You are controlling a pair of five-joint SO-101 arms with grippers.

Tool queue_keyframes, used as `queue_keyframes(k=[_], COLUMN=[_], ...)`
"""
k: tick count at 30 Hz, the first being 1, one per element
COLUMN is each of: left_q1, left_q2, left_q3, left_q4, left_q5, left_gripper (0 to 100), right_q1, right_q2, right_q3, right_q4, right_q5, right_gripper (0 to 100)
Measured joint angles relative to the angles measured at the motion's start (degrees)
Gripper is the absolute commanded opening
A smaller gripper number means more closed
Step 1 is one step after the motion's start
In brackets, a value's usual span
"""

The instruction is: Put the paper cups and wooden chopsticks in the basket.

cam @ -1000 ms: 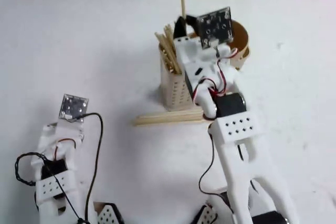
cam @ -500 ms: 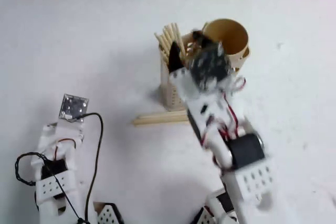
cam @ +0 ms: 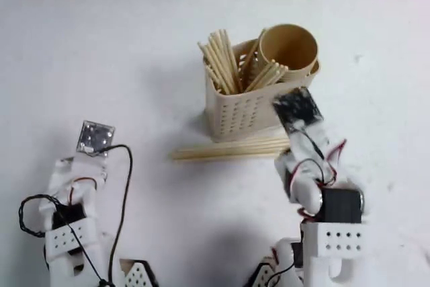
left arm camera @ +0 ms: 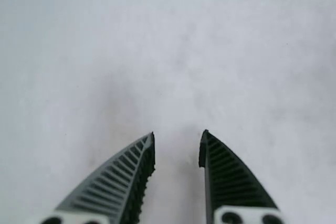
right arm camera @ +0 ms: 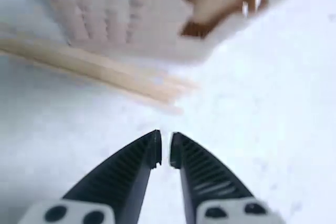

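Logging what I hold on screen: basket [cam: 245,109], upright near the table's middle, carrying one paper cup [cam: 289,48] at its right side and a sheaf of chopsticks [cam: 225,65] standing at its left; loose chopsticks [cam: 228,147], one bundle, flat on the table [cam: 101,45] just beside the basket's near wall, long axis running side to side along that wall; right gripper [right arm camera: 164,153], jaws drawn almost together with nothing between them, the bundle lying ahead of the tips and crosswise to them, its right end nearest; left gripper [left arm camera: 177,150], jaws parted and empty over bare table, well apart from the bundle; I judge the right arm the nearer for the next pick, and its jaws need to spread first, then straddle the bundle across its length.
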Motion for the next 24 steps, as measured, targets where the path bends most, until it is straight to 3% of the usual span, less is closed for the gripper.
queue_keyframes(k=[7,10,13,18,24], left_q1=[8.1,14.4,21.9,33.6,37.0], left_q2=[0.0,0.0,0.0,0.0,2.1], left_q3=[-21.3,-28.0,-29.3,-25.4,-24.4], left_q4=[27.3,33.7,32.5,24.1,20.2], left_q5=[-0.6,2.9,9.5,15.6,21.0], left_gripper=[16,16,16,16,16], right_q1=[8.0,10.6,11.4,12.0,12.0], right_q2=[-10.5,-14.1,-17.3,-23.7,-30.4], right_q3=[15.6,23.1,30.9,38.9,40.8], right_q4=[-2.8,-6.0,-8.3,-9.9,-8.6], right_q5=[8.8,10.8,12.0,12.4,12.4], right_gripper=[3.5,3.4,3.2,3.1,3.1])
